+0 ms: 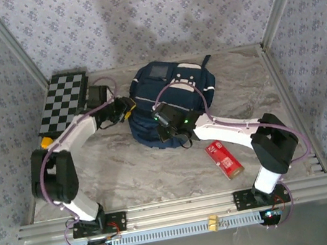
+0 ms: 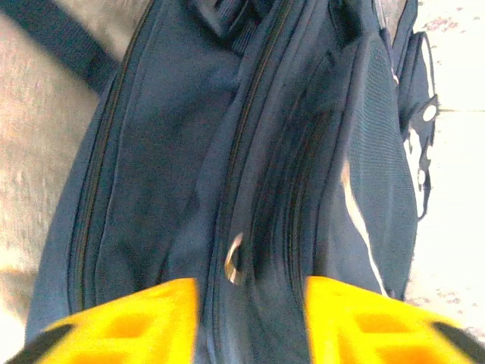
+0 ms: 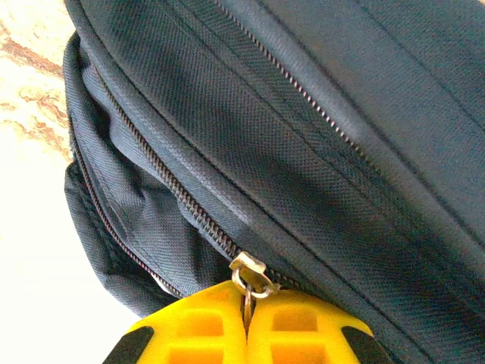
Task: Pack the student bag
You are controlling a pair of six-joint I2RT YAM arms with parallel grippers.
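1. We work on a grey marbled table (image 1: 128, 172), boxed in by walls (image 1: 152, 17) papered with a small floral print.
2. The student bag (image 1: 147, 97) lies at the back middle of the table, its white patches facing up.
3. The right gripper (image 3: 246, 292) is clenched on a metal zipper pull (image 3: 250, 274) at the bag's near edge. The tab is pinched between the yellow fingers.
4. The left gripper (image 2: 250, 292) sits at the bag's left side with its jaws apart. They straddle a fold of navy fabric and a small metal ring (image 2: 233, 262), and we see nothing pinched.
5. We judge the step in hand to be unzipping a compartment. To do it well, we should draw the pull along the line of the zip teeth, not away from the bag, and keep the pinch firm. The left jaws would need to close on fabric near the track so the bag does not slide with the pull.
6. Our count:
   - one bag
   - two grippers
   - one metal zip fitting in each wrist view
   - one chessboard (image 1: 63, 103) at the back left, well apart from the zip work
   - one flat red packet (image 1: 224, 158) on the table beside the right arm
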